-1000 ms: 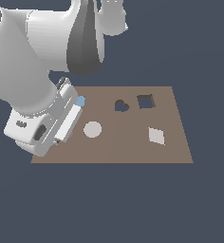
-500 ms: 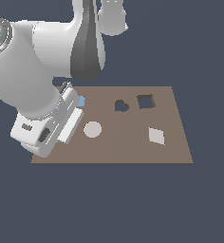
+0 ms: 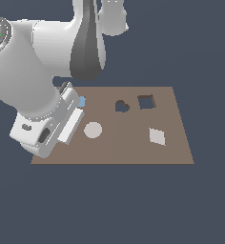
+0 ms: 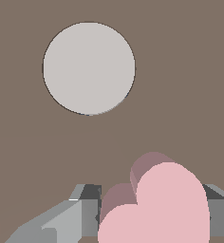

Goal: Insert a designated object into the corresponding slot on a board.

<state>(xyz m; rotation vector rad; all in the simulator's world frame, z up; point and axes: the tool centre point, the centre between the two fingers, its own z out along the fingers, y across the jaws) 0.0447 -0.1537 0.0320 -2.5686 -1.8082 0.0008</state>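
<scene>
In the wrist view the pale-pink heart [image 4: 156, 204] sits between my two grey fingers [image 4: 83, 211], which touch its sides. My gripper [image 4: 154, 211] is shut on it, over bare brown board [image 4: 171, 95]. In the exterior view my white hand [image 3: 47, 128] hangs over the left end of the board [image 3: 133, 150] and hides the heart and the fingertips. The dark heart-shaped slot [image 3: 121, 106] lies near the board's far middle, well to the exterior view's right of my hand.
A pale grey disc [image 3: 93, 129] lies just beside my hand; it also shows in the wrist view [image 4: 88, 68]. A light-blue piece [image 3: 81, 101] peeks out behind the hand. A dark square cutout [image 3: 146, 101] and a pale square piece [image 3: 157, 136] lie further right.
The arm's upper links have swung a little toward the exterior view's right. The hand has stayed over the board's left end, shifting only slightly.
</scene>
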